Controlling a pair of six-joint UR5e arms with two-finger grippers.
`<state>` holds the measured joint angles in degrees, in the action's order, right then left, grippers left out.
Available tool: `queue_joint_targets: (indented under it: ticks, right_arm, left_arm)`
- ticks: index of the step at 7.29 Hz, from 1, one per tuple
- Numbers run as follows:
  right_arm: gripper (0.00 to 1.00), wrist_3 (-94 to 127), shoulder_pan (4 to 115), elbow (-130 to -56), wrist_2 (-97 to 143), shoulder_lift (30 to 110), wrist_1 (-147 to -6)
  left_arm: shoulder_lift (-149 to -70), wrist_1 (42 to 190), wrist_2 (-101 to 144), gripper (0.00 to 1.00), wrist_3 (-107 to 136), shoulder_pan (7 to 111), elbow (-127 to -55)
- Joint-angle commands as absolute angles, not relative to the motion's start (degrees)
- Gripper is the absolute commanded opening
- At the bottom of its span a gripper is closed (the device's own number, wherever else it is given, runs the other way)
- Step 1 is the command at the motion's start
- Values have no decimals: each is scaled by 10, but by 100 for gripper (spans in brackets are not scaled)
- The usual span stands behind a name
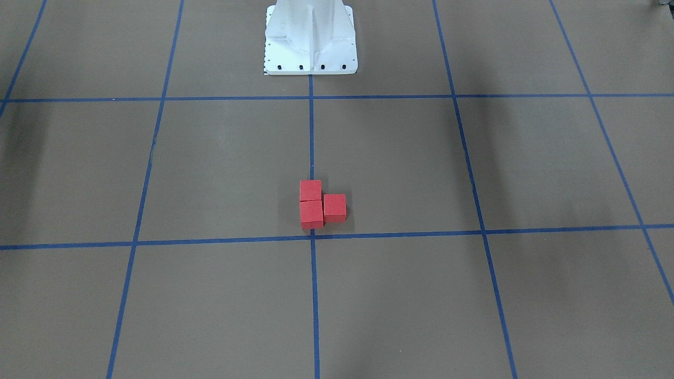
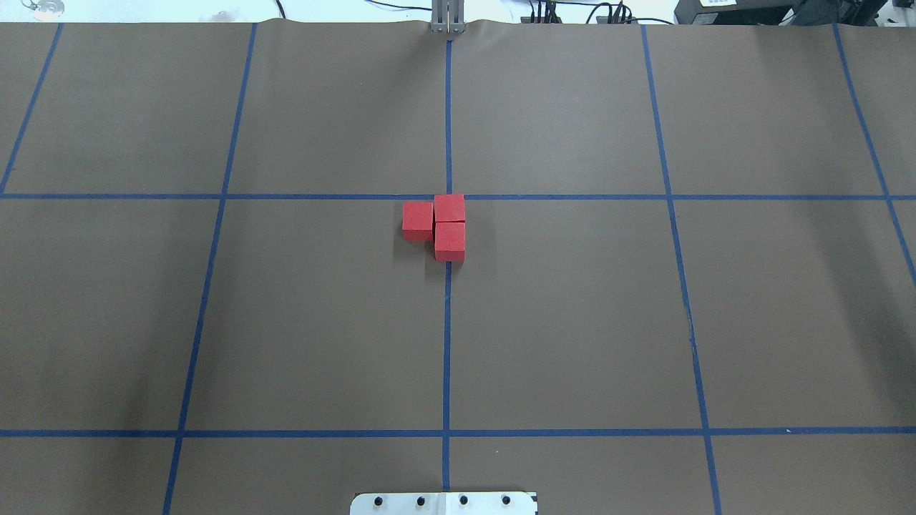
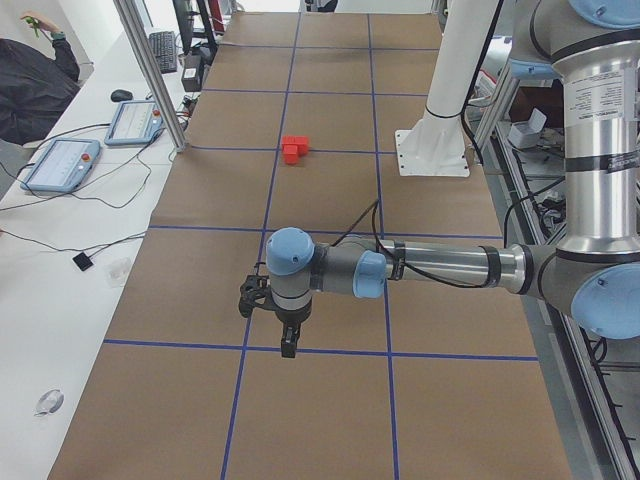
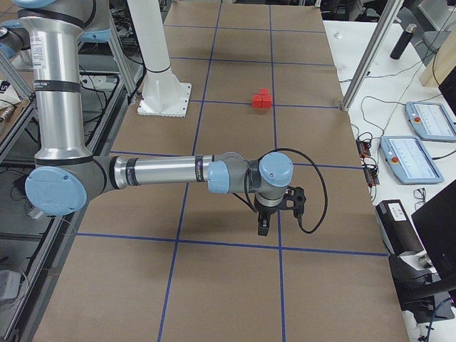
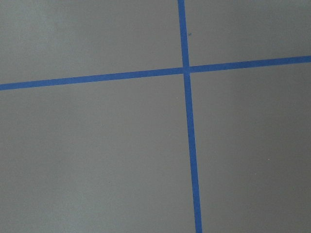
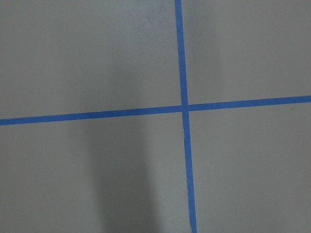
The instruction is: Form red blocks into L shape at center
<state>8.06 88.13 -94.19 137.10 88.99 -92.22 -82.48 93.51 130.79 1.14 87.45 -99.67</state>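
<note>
Three red blocks touch in an L shape: two (image 2: pixel 449 208) (image 2: pixel 449 242) lie in a row along the middle tape line and the third (image 2: pixel 418 220) sits beside the far one. The group lies just on the robot's side of the center crossing (image 2: pixel 449 197). It also shows in the front view (image 1: pixel 311 214) and in both side views (image 3: pixel 294 149) (image 4: pixel 261 99). My left gripper (image 3: pixel 288 345) and right gripper (image 4: pixel 262 228) hang over the table ends, far from the blocks. I cannot tell whether they are open or shut. Both wrist views show only tape crossings.
The white robot pedestal (image 1: pixel 310 37) stands at the near middle of the table. A metal frame post stands at the middle of the far edge. Tablets (image 3: pixel 60 165) (image 4: pixel 413 157) and cables lie on the white bench beyond it.
</note>
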Motion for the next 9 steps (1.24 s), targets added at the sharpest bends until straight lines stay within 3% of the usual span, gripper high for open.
queue_joint_targets:
  ticks: [1,9]
  right_arm:
    - [99,79,882,-942,1373,891,-922]
    - [99,79,882,-947,1370,893,-921]
  left_arm:
    - [-824,935,1307,100,11,875,-997]
    - [-825,935,1308,100,13,875,-989]
